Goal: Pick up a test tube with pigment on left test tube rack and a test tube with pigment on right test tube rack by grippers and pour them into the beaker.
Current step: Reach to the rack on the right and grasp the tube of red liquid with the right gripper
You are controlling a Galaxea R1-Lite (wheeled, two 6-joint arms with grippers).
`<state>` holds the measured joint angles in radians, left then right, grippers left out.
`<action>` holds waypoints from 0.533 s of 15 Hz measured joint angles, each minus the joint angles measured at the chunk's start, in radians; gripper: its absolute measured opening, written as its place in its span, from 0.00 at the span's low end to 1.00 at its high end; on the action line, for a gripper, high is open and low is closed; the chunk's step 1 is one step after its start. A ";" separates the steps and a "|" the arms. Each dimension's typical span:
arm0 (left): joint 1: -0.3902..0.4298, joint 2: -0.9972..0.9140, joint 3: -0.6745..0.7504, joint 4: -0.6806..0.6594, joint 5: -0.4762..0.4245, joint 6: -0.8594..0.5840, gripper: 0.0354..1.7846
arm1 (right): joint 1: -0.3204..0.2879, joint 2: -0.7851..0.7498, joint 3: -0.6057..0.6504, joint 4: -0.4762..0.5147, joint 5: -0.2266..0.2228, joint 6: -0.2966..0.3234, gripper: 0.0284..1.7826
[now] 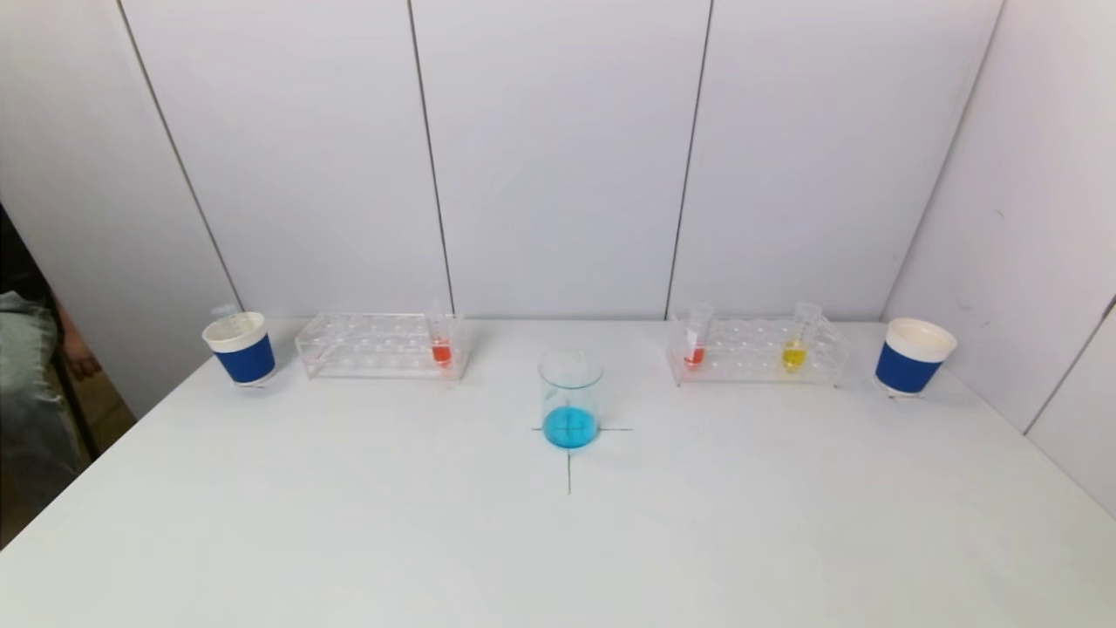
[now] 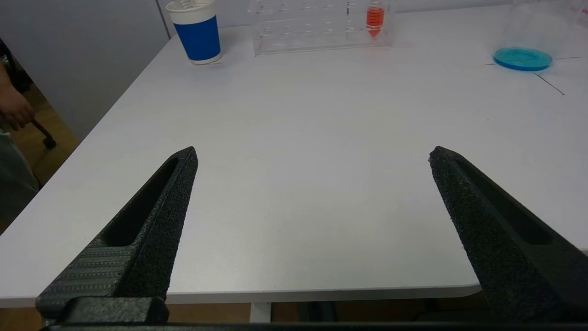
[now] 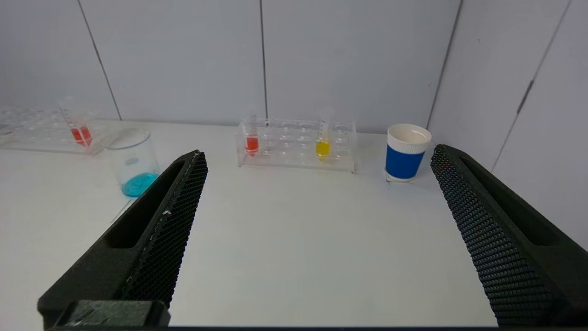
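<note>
First, send both arms in together: your left gripper (image 2: 312,156) and right gripper (image 3: 319,156), both spread wide and empty near the table's front edge, are well short of the left rack (image 1: 381,345) and right rack (image 1: 757,351). Grip each tube high; the beaker (image 1: 570,399) waits between. Clear tube walls are hard to see.

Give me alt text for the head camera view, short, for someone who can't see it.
A clear glass beaker holding blue liquid stands mid-table on a pencilled cross, between two clear plastic test tube racks: the left rack holds one orange-filled tube, the right rack one red tube and one yellow tube.
</note>
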<state>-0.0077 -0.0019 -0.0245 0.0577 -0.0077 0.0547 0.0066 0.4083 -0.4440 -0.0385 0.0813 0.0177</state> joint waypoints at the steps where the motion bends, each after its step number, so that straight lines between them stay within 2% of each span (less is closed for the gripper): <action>1: 0.000 0.000 0.000 0.000 0.000 0.000 0.99 | 0.002 0.075 -0.040 -0.027 0.015 0.000 0.99; 3: 0.000 0.000 0.000 0.000 0.000 0.000 0.99 | 0.012 0.225 -0.109 -0.100 0.035 -0.001 0.99; 5: 0.000 0.000 0.000 0.000 0.000 0.000 0.99 | 0.038 0.367 -0.164 -0.179 0.020 -0.001 0.99; 6: 0.000 0.000 0.000 0.000 0.000 0.000 0.99 | 0.064 0.432 -0.186 -0.213 -0.004 -0.001 0.99; 8: 0.000 0.000 0.000 0.000 0.000 0.000 0.99 | 0.165 0.544 -0.210 -0.283 -0.096 -0.001 0.99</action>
<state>-0.0077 -0.0017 -0.0245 0.0581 -0.0077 0.0551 0.1717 0.9523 -0.6543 -0.3213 -0.0147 0.0168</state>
